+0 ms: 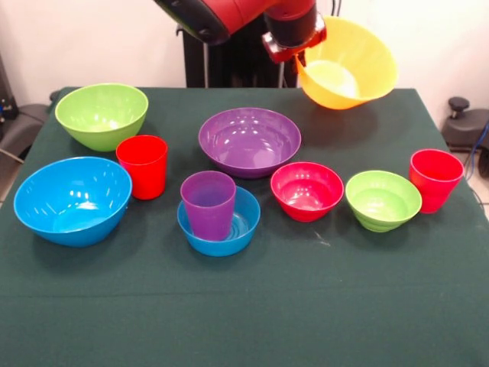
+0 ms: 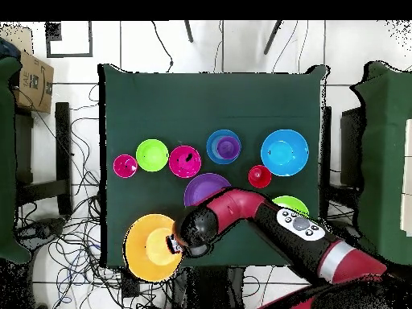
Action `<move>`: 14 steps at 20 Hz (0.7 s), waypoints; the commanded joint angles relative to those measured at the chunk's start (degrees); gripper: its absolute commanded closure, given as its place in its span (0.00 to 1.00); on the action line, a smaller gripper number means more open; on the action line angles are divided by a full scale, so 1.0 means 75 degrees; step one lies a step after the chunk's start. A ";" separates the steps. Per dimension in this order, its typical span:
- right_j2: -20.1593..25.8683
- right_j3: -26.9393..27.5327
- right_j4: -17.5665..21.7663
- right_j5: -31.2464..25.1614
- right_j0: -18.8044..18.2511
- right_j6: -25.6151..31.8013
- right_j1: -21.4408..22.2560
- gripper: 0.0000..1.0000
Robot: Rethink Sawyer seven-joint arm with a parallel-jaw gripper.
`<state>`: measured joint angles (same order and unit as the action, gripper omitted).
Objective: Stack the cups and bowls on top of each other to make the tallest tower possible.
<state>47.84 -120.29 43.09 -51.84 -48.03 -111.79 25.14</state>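
The robot's tool is clamped on the rim of the big yellow bowl. The bowl hangs tilted in the air above the far corner of the green surface, with nothing under it.

Only one small stack is made so far. The purple cup stands upright inside the small blue bowl, near the middle.

Everything else sits alone. The big green bowl and the big blue bowl are on one side, with a red cup between them. The big purple bowl is in the middle. The small pink bowl, the small green bowl and the other red cup stand in a row on the other side.

So the tower has hardly begun. Most of the stacking is still left to do.
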 commanded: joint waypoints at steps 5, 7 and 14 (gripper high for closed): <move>0.1050 0.0508 -0.0578 -0.0827 -0.0828 0.2954 -0.0203 1.00; 0.1168 0.0653 -0.0654 -0.0953 -0.1037 0.3272 -0.0329 1.00; 0.1446 0.1449 -0.0930 -0.1440 -0.1645 0.4538 -0.1176 1.00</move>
<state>55.02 -118.44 38.43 -53.83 -58.69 -104.56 22.74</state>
